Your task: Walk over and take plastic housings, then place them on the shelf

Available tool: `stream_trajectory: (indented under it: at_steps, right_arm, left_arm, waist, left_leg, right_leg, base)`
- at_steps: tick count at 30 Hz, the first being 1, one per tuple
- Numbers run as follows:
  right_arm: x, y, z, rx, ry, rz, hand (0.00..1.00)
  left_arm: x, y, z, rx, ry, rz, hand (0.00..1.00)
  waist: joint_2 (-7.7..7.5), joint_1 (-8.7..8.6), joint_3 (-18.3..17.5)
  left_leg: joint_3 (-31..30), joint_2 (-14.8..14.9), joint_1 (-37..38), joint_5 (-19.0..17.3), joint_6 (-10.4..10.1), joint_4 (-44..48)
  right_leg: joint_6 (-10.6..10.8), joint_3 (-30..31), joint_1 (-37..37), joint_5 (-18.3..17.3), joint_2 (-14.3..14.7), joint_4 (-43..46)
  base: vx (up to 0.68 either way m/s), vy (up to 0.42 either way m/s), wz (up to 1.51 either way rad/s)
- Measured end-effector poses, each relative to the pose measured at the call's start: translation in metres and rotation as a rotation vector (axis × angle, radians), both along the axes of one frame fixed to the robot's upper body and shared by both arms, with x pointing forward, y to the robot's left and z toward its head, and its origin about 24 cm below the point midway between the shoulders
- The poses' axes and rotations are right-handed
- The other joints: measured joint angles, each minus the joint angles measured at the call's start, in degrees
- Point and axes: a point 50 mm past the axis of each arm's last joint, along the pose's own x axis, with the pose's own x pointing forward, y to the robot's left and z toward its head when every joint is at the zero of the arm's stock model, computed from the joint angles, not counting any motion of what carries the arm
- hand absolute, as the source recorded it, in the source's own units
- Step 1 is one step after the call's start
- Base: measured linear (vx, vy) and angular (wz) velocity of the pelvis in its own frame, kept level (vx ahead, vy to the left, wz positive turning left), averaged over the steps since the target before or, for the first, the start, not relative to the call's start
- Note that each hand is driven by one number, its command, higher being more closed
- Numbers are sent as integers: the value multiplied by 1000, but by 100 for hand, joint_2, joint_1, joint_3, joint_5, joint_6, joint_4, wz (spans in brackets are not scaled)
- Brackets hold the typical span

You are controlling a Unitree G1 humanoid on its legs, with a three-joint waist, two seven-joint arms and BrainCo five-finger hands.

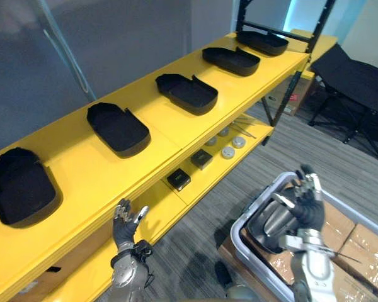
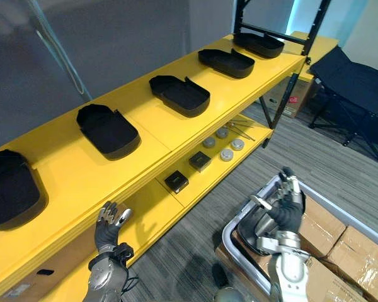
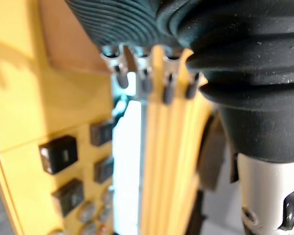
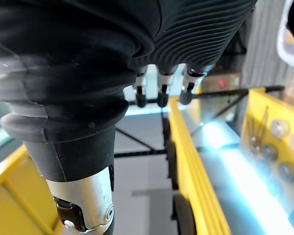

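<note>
Several black plastic housings lie in a row on the top board of the yellow shelf point(image 1: 170, 135), among them one at the near left point(image 1: 22, 185), one further along point(image 1: 118, 129) and one in the middle point(image 1: 188, 93). Another dark housing sits in a pale bin point(image 1: 257, 204) at the lower right. My right hand point(image 1: 307, 204) is raised over that bin, fingers straight, holding nothing. My left hand point(image 1: 125, 228) is up by the shelf's front edge, open and empty. The left wrist view has its fingers point(image 3: 145, 83) straight before the shelf.
The lower shelf board carries small black boxes point(image 1: 178, 180) and round silver discs point(image 1: 228, 151). Cardboard boxes point(image 1: 359, 248) lie under and inside the bin. A black folding cot point(image 1: 359, 78) stands at the far right, past the shelf's black upright point(image 1: 283, 88). Grey carpet lies between.
</note>
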Motion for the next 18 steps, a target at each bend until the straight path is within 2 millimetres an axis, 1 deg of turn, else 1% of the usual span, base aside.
stream_trajectory:
  at_steps: [1,2,3,4,6,7,8,9,10,11,12,13,14,15,16,17,18]
  right_arm:
    - [0,2,0,-2,1,-2,0]
    - [0,7,-2,5,15,-6,0]
    - [-2,12,-5,19,32,-11,0]
    - [-4,13,-7,31,38,-20,0]
    - [-13,13,-9,53,53,-58,0]
    - [-19,12,-12,58,71,-69,0]
    - [-27,11,-17,60,100,-79,0]
    - [-29,11,-17,63,105,-82,0]
    - [-33,11,-16,64,103,-78,0]
    - [-33,13,-15,86,92,-57,0]
    - [-32,14,-15,103,86,-48,0]
    - [-30,18,-14,149,69,-20,0]
    - [-27,21,-13,187,56,-2,0]
    - [-25,24,-14,207,51,7,0]
    - [-21,29,-18,228,53,21,0]
    - [-15,38,-24,263,68,48,0]
    - [-10,49,-33,290,103,79,0]
  left_arm:
    - [1,-2,2,-2,-12,-9,0]
    - [4,-7,5,-5,-39,-35,0]
    - [6,-11,9,-3,-60,-52,0]
    - [6,-12,11,-2,-70,-61,0]
    - [10,-19,18,15,-111,-105,0]
    - [13,-24,23,10,-138,-138,0]
    - [15,-30,25,5,-150,-167,0]
    - [16,-33,26,3,-155,-179,0]
    - [16,-36,27,5,-153,-190,0]
    - [15,-37,25,12,-140,-191,0]
    - [15,-36,26,14,-139,-185,0]
    - [15,-34,27,15,-134,-162,0]
    - [15,-33,26,16,-127,-154,0]
    - [15,-33,26,17,-119,-153,0]
    - [14,-32,23,19,-101,-149,0]
    - [11,-30,20,20,-75,-142,0]
    - [7,-27,16,24,-55,-132,0]
  waist:
    - [-17,34,11]
    - [-86,97,53]
    - [-150,107,93]
    - [-174,107,108]
    - [-226,107,143]
    - [-271,98,234]
    - [-341,85,295]
    - [-401,93,330]
    - [-476,98,448]
    - [-410,80,469]
    - [-433,97,458]
    - [-437,178,446]
    - [-407,249,430]
    - [-393,262,427]
    - [-394,287,420]
    - [-406,327,410]
    - [-504,348,349]
  left_leg:
    - [4,-1,-5,-37,-24,6]
    - [34,-15,-14,-73,-25,42]
    - [49,-24,-21,-126,-8,150]
    - [53,-25,-35,-164,10,234]
    - [88,-29,-122,-259,16,500]
    - [147,-20,-117,-320,15,682]
    - [310,4,-111,-399,31,878]
    - [408,28,-100,-428,44,961]
    - [617,45,-66,-440,54,1042]
    - [800,185,-51,-376,88,996]
    - [950,241,-17,-335,81,948]
    - [1240,393,69,-238,25,842]
    - [1403,531,144,-112,-48,699]
    - [1448,597,185,-39,-94,612]
    - [1531,678,274,78,-157,484]
    - [1602,777,315,177,-283,394]
    - [1610,807,257,235,-395,376]
  right_leg:
    - [13,2,-14,9,-1,9]
    - [15,-10,-44,9,-2,86]
    - [15,-61,-51,4,0,169]
    - [15,-105,-54,1,2,215]
    - [17,-160,-151,2,25,414]
    - [29,-161,-182,10,35,573]
    - [74,-200,-184,37,53,645]
    - [121,-354,-185,48,40,622]
    - [160,-915,-197,-248,-146,574]
    - [211,-1433,-370,-511,-261,773]
    - [163,-1732,-484,-520,-294,967]
    - [35,-2263,-657,-597,-370,1526]
    - [-216,-2681,-734,-779,-575,2199]
    - [-369,-2810,-729,-891,-725,2544]
    - [-583,-2953,-707,-1047,-997,3008]
    - [-696,-3027,-583,-1107,-1397,3392]
    - [-752,-3038,-395,-872,-1824,3446]
  base:
    - [-51,84,-12]
    - [-116,74,-13]
    - [-87,45,-13]
    - [-110,52,-12]
    - [-116,60,-19]
    - [-167,85,-41]
    - [-164,65,-51]
    - [-234,17,-66]
    - [-274,-22,-81]
    - [-261,-42,-88]
    - [-180,-71,-103]
    - [-114,-149,-103]
    - [-96,-168,-91]
    - [-60,-164,-58]
    - [25,-182,-47]
    - [58,-282,-49]
    - [70,-322,-46]
